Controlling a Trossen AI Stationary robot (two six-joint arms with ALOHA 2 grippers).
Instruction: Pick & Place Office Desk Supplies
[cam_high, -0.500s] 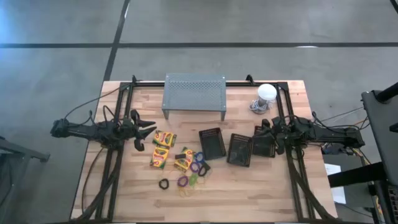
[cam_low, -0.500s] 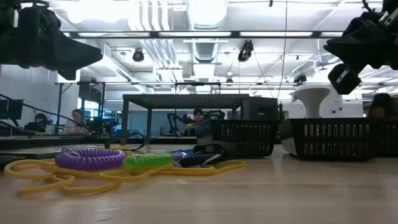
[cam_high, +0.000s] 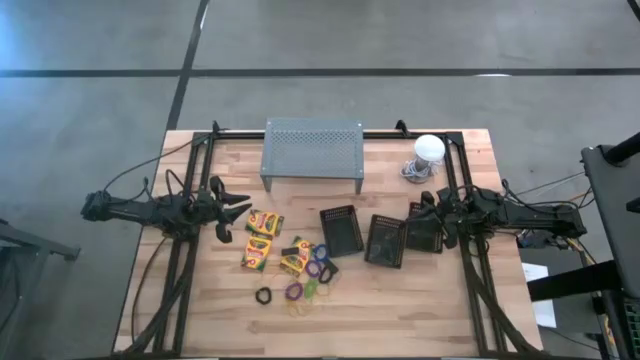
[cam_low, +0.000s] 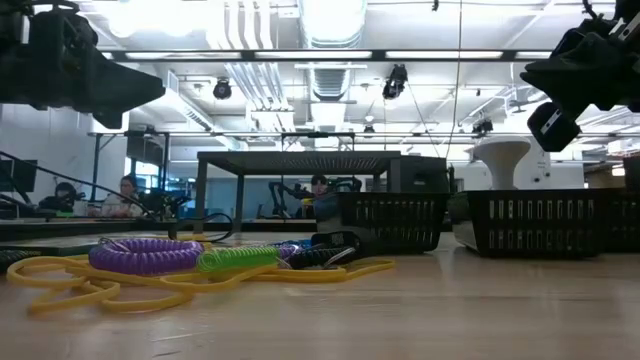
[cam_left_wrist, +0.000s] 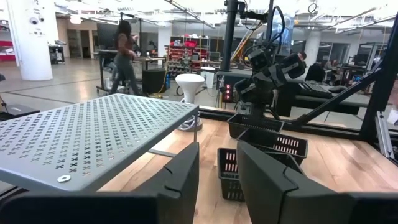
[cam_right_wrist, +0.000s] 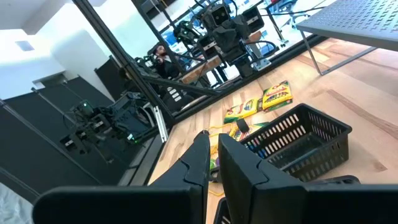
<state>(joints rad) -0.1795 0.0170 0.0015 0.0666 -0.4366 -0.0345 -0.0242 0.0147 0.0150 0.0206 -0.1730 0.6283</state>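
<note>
Wooden table (cam_high: 420, 310) is sitting in an open workshop. Left gripper (cam_high: 238, 206) is hovering beside the crayon boxes (cam_high: 262, 238), fingers apart and empty, probably lining up. Band loops (cam_high: 305, 272) are lying tangled mid-table; mesh baskets (cam_high: 384, 238) are waiting rightward. Right gripper (cam_high: 428, 217) is parked over them, pinched together.

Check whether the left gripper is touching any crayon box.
Apart. The high view shows bare wood between the left gripper and the nearest crayon box.
</note>
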